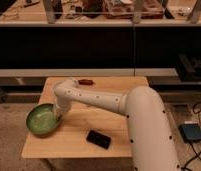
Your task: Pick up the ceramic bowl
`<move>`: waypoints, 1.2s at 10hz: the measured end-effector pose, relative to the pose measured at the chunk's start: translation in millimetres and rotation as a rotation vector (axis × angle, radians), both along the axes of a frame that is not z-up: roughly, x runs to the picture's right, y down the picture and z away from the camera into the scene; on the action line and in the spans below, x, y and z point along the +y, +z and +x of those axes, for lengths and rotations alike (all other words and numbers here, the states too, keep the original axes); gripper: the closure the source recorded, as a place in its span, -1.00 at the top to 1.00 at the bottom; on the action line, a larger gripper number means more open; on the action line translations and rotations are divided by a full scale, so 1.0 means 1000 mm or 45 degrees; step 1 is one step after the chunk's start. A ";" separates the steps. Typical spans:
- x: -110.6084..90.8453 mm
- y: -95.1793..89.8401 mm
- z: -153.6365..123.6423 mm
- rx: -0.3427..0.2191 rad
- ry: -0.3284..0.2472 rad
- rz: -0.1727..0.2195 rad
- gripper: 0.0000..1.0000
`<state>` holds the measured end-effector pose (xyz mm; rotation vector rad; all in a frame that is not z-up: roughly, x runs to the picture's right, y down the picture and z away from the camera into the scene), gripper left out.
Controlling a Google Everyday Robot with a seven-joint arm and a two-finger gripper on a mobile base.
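Note:
The ceramic bowl (41, 119), round, glossy green with a paler speckled inside, is at the left edge of the wooden table (74, 147) and hangs slightly past that edge. My white arm reaches from the lower right across the table. My gripper (57, 118) points down at the bowl's right rim and is closing on it. The fingertips are partly hidden by the wrist and the bowl's rim.
A black phone (98, 139) lies on the table near the front, right of the bowl. A small reddish-brown object (84, 81) lies at the table's back edge. Dark shelving stands behind the table. A dark box (193, 133) sits on the floor at right.

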<state>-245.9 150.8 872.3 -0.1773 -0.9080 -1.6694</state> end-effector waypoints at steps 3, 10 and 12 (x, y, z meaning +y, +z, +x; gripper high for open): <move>0.001 0.002 -0.003 0.023 0.015 -0.017 -1.00; 0.008 0.000 0.014 0.007 0.152 -0.024 -1.00; 0.003 -0.006 0.024 -0.002 0.195 -0.021 -1.00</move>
